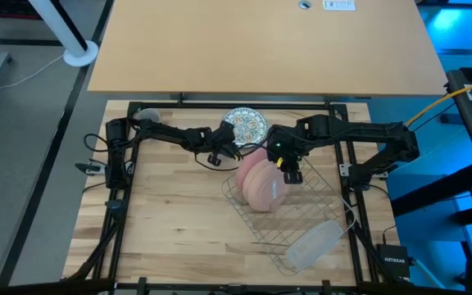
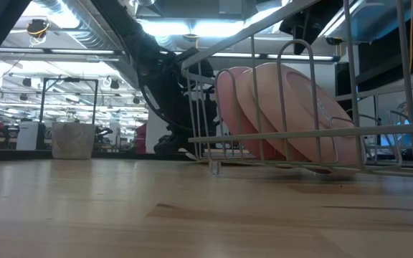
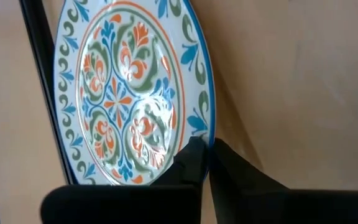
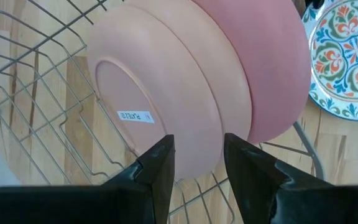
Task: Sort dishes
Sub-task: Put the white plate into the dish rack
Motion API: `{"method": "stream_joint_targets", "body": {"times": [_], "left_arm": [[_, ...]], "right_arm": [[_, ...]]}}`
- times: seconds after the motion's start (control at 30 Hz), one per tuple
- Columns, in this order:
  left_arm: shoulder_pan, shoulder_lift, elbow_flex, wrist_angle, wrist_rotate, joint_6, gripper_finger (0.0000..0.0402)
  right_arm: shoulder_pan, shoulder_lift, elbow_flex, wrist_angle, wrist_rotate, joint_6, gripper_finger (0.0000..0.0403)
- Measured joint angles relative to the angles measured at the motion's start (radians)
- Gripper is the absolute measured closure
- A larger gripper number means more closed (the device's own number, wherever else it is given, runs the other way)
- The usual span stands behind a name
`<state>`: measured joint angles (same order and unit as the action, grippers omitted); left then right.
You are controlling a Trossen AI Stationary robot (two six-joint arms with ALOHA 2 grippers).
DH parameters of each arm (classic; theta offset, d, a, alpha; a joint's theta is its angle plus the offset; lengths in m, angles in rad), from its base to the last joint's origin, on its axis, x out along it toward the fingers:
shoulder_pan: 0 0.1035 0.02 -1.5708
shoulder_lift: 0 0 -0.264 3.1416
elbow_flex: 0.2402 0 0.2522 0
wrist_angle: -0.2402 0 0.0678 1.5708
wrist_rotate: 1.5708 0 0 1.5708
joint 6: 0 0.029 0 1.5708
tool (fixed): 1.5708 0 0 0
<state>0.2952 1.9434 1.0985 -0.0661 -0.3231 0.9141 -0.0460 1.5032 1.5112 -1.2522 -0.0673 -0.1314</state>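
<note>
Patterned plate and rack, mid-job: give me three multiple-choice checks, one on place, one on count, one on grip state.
1. Where is the patterned plate?
A. In the rack
B. On the table beside the rack
C. On the plastic tray

2. How many pink plates stand in the rack?
A. One
B. Two
C. Three

3. What is the left gripper doing?
A. Shut on the patterned plate's rim
B. Open above the rack
C. Holding a mug

Key: 1 B, the high view shows it on the wood outside the wires. 2 C, the right wrist view shows three, side by side. 3 A, the left wrist view shows the fingers pinching the rim.
</note>
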Motion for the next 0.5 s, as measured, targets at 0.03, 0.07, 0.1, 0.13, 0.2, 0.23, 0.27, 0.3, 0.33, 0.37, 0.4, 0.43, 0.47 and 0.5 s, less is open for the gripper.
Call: {"method": "stream_joint_targets", "body": {"times": [0.03, 0.07, 0.1, 0.13, 0.2, 0.23, 0.27, 0.3, 0.33, 0.37, 0.4, 0.43, 0.47, 0.5], "left_arm": [[-0.007, -0.003, 0.000, -0.014, -0.008, -0.017, 0.0400], [-0.015, -0.006, 0.000, -0.024, -0.018, -0.035, 0.0400], [-0.023, -0.011, 0.000, -0.033, -0.028, -0.054, 0.0400], [-0.032, -0.016, 0.000, -0.048, -0.038, -0.073, 0.0400], [-0.048, -0.028, 0.000, -0.066, -0.051, -0.107, 0.0400], [-0.056, -0.036, 0.000, -0.073, -0.057, -0.122, 0.0401], [-0.063, -0.047, -0.001, -0.085, -0.061, -0.135, 0.0401], [-0.070, -0.061, -0.001, -0.100, -0.063, -0.149, 0.0401], [-0.078, -0.075, -0.001, -0.114, -0.064, -0.163, 0.0401], [-0.085, -0.089, -0.001, -0.126, -0.064, -0.179, 0.0401], [-0.091, -0.108, -0.001, -0.144, -0.064, -0.201, 0.0401], [-0.098, -0.123, -0.001, -0.167, -0.063, -0.219, 0.0401], [-0.104, -0.141, -0.002, -0.188, -0.062, -0.238, 0.0401], [-0.108, -0.159, -0.002, -0.212, -0.062, -0.259, 0.0401]], "right_arm": [[0.000, 0.000, 0.000, -0.001, 0.000, 0.000, 0.0260], [0.000, 0.000, 0.000, -0.005, 0.000, 0.000, 0.0260], [0.000, 0.000, 0.000, -0.007, 0.000, 0.000, 0.0260], [0.000, 0.000, 0.000, -0.006, 0.000, 0.000, 0.0260], [0.000, 0.000, 0.000, -0.006, 0.000, 0.000, 0.0260], [0.000, 0.000, 0.000, -0.006, 0.000, 0.000, 0.0260], [0.000, 0.000, 0.000, -0.006, 0.000, 0.000, 0.0260], [0.000, 0.000, 0.000, -0.006, 0.000, 0.000, 0.0260], [0.000, 0.000, 0.000, -0.006, 0.000, 0.000, 0.0260], [0.000, 0.000, 0.000, -0.006, 0.000, 0.000, 0.0260], [0.000, 0.000, 0.000, -0.006, 0.000, 0.000, 0.0260], [0.000, 0.000, 0.000, -0.007, 0.000, 0.000, 0.0260], [0.000, 0.000, 0.000, -0.007, 0.000, 0.000, 0.0260], [0.000, 0.000, 0.000, -0.005, 0.000, -0.001, 0.0260]]}}
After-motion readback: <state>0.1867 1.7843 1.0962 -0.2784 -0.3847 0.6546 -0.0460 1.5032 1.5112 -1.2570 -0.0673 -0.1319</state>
